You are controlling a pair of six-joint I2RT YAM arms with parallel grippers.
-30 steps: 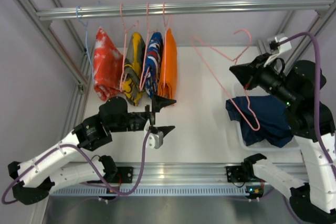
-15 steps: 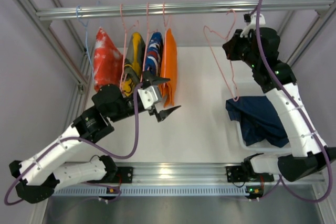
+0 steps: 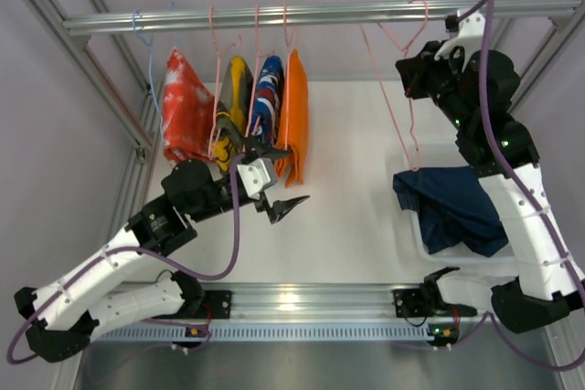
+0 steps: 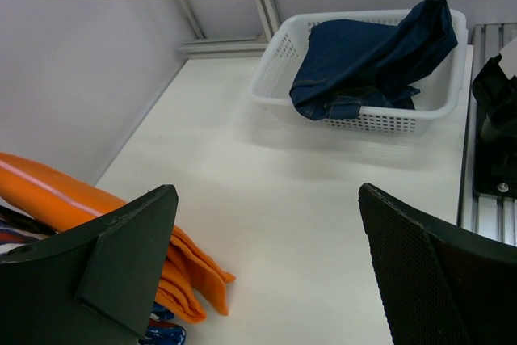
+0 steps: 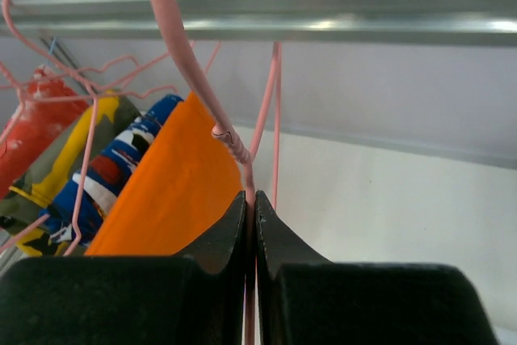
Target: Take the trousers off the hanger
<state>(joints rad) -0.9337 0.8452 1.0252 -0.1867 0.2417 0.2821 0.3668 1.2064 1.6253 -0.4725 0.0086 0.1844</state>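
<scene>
The dark navy trousers (image 3: pixel 452 207) lie bunched in a white basket (image 3: pixel 416 230) at the right, off the hanger; they also show in the left wrist view (image 4: pixel 363 54). My right gripper (image 3: pixel 413 59) is shut on the bare pink wire hanger (image 3: pixel 395 107) just below its hook and holds it up at the metal rail (image 3: pixel 320 15). In the right wrist view the jaws pinch the hanger's neck (image 5: pixel 234 147). My left gripper (image 3: pixel 279 180) is open and empty above the table, next to the hanging orange garment (image 3: pixel 292 116).
Several garments hang on the rail at the left: red-white (image 3: pixel 186 107), yellow-patterned (image 3: pixel 236 107), blue-red-white (image 3: pixel 268 98). A pale blue wire hanger (image 3: pixel 142 34) hangs at the far left. The metal frame posts stand on both sides.
My right gripper has lifted the empty pink hanger up from above the basket to the rail. My left gripper has risen and turned near the orange garment.
</scene>
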